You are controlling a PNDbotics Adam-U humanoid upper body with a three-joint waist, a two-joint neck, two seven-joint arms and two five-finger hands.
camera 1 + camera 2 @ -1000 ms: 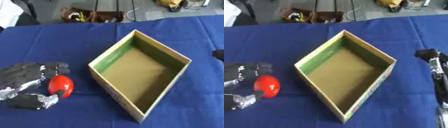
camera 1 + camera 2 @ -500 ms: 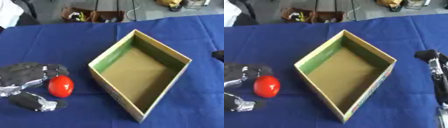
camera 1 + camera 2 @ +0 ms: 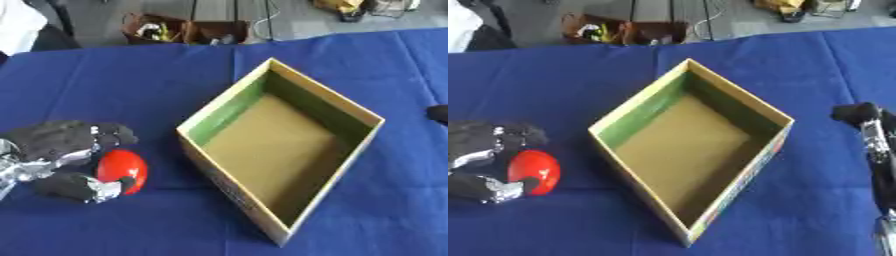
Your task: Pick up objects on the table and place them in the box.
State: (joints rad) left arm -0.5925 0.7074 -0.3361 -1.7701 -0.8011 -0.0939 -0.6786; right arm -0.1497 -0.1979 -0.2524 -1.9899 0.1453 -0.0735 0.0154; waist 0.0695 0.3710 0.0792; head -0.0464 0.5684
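Fingers of left robot hand (image 3: 54, 155) curl around red ball (image 3: 121, 170), near box (image 3: 283, 234) rim.

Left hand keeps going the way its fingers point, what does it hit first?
The left hand points right, its fingers already curled round the round red object. Past that, the near-left wall of the open cardboard box looks first in line; depth is unclear.

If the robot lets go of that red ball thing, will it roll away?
Probably a little. The red object looks round and smooth, so it may roll on the flat blue cloth. Its shiny skin might also be slippery. The left hand curls around it from both sides, which likely keeps it put.
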